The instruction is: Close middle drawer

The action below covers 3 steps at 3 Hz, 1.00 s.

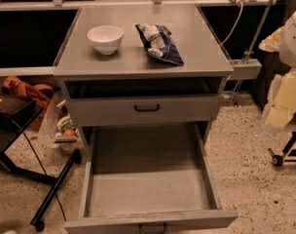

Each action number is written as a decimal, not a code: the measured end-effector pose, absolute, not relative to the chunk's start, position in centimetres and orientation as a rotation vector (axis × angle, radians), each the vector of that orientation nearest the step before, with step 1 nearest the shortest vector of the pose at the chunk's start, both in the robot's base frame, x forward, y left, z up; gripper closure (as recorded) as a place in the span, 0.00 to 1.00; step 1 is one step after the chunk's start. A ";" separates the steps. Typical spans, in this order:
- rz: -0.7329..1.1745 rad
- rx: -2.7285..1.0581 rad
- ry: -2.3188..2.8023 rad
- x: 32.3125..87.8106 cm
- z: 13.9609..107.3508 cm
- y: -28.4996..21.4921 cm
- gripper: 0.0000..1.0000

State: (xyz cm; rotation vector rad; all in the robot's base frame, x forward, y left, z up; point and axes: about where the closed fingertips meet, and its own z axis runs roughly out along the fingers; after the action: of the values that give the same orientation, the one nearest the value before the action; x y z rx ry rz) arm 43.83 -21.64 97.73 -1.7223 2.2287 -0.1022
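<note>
Camera view, middle drawer pulled out, handle cropped at bottom edge, hand in view at right edge

Single cam only. Sits in front of the cabinet, above its top, tilted down & facing its front roughly square-on. Fairly close: cabinet fills centre of frame, top surface in upper half. The pulled-out middle drawer runs toward the lens, its front clipped by bottom edge. Floor shows on L & R sides. Gripper in frame at R edge.
</note>
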 end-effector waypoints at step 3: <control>0.008 -1.600 2.223 40.9 93.0 -22.1 0.00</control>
State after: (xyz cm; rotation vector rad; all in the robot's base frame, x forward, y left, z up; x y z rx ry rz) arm 40.88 -22.07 93.02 -1.6000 2.2235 0.0075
